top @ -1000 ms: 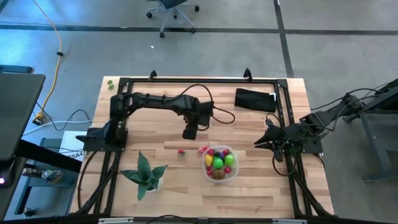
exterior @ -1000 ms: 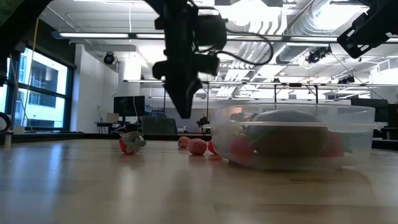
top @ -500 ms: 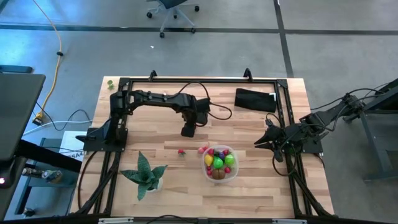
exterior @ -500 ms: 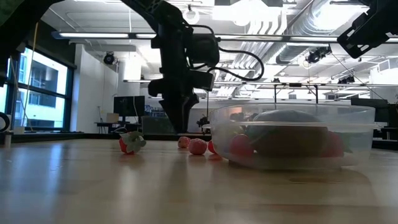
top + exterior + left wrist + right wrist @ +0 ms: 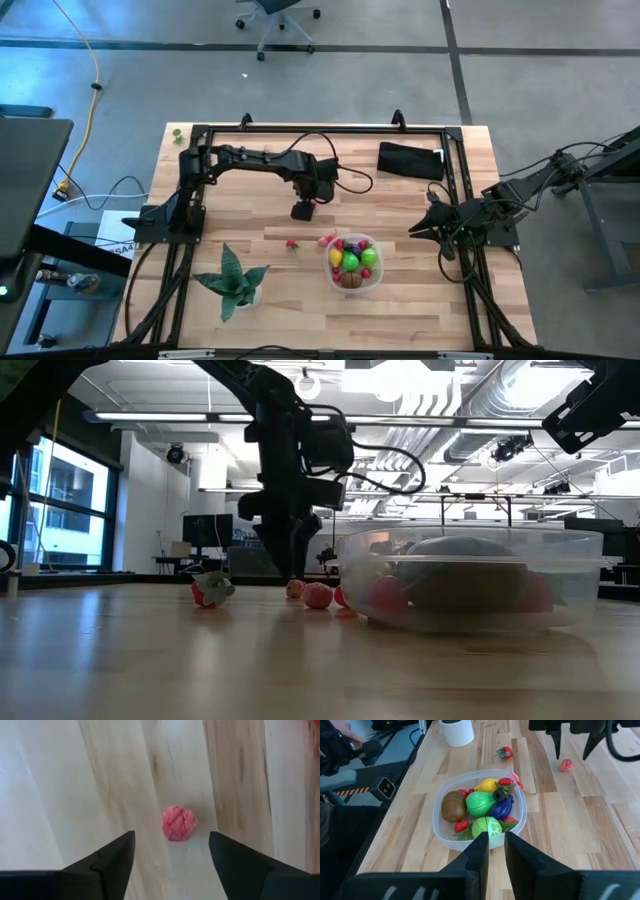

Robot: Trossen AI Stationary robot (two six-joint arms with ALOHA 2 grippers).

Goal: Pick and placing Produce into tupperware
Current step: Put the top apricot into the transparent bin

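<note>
- Two claws are present. The left claw (image 5: 171,851) hangs at the centre of the high view, its fingers (image 5: 112,857) spread wide on either side of a pink berry (image 5: 179,823) and holding nothing.
- The right claw (image 5: 492,851) waits at the right of the high view, over the desk's right edge. Its fingers stand narrow, nearly together, and hold nothing.
- The pink berry lies on the bare desk (image 5: 250,215), well apart from the tupperware (image 5: 378,262). In the left wrist view it sits mid-frame, between the two fingertips and clear of both.
- Appearance: the berry is small, roundish and pink-red, with a bumpy, woven-looking surface like a raspberry.
- Handling, as a judgement: the piece is likely very light and somewhat soft, and it may roll or squirt aside under uneven pressure. Take it across its widest middle, one finger on each side, with a gentle close.
- The tupperware is clear, round and shallow, at lower centre of the high view. It already holds a brown piece (image 5: 453,805), a yellow piece (image 5: 487,785), bright green pieces (image 5: 481,803), a purple piece (image 5: 501,807) and small red ones.
- A strawberry (image 5: 292,243) and further pink pieces (image 5: 326,240) lie on the desk left of the tupperware.
- Several loose pieces remain to be placed.
</note>
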